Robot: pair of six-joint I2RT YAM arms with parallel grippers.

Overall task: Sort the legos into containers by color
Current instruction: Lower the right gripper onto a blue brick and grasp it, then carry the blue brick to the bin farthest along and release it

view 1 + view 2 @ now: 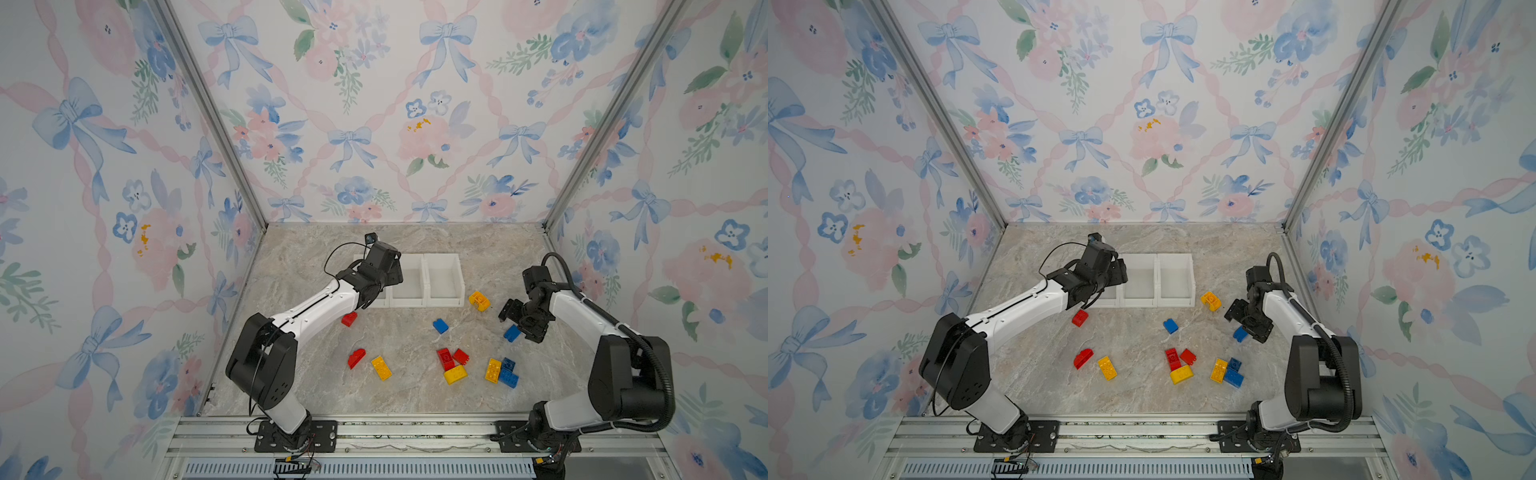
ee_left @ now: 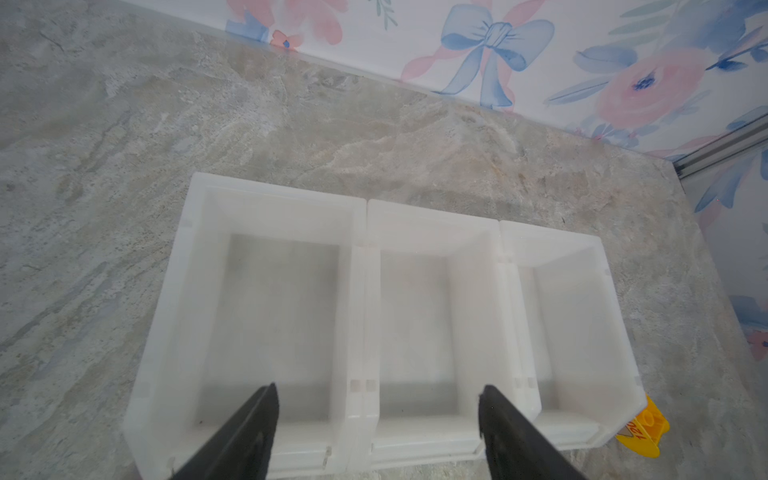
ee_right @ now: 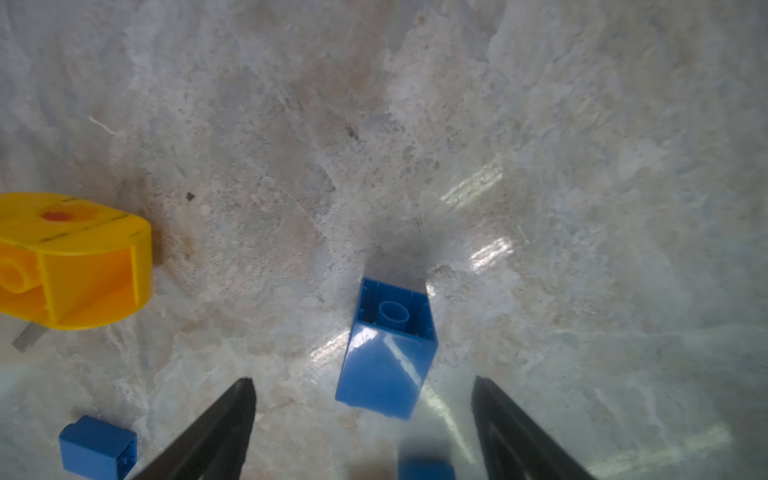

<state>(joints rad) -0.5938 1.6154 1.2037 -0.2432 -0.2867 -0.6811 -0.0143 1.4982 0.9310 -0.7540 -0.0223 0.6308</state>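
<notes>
Hangs wide and empty above the containers [image 2: 274,187] (left pincer [image 2: 376,390]). Gapes wide either side of a blue lego [image 3: 386,365] lying on the desk [image 3: 291,124], not touching it (right pincer [image 3: 363,379]).

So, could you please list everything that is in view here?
Table: one, grey-beige marble, under everything.
Walls: three, floral wallpaper, around the table.
Bins: three, white, joined row at the back, apparently empty.
Red bricks: four, red, loose on the table, left and middle.
Yellow bricks: four, yellow, loose on the table, one beside the bins.
Blue bricks: four, blue, loose on the table, right half.
Arms: two, white and black, mounted at the front.
Left gripper: one, black, open above the bins.
Right gripper: one, black, open astride a blue brick, not touching.
</notes>
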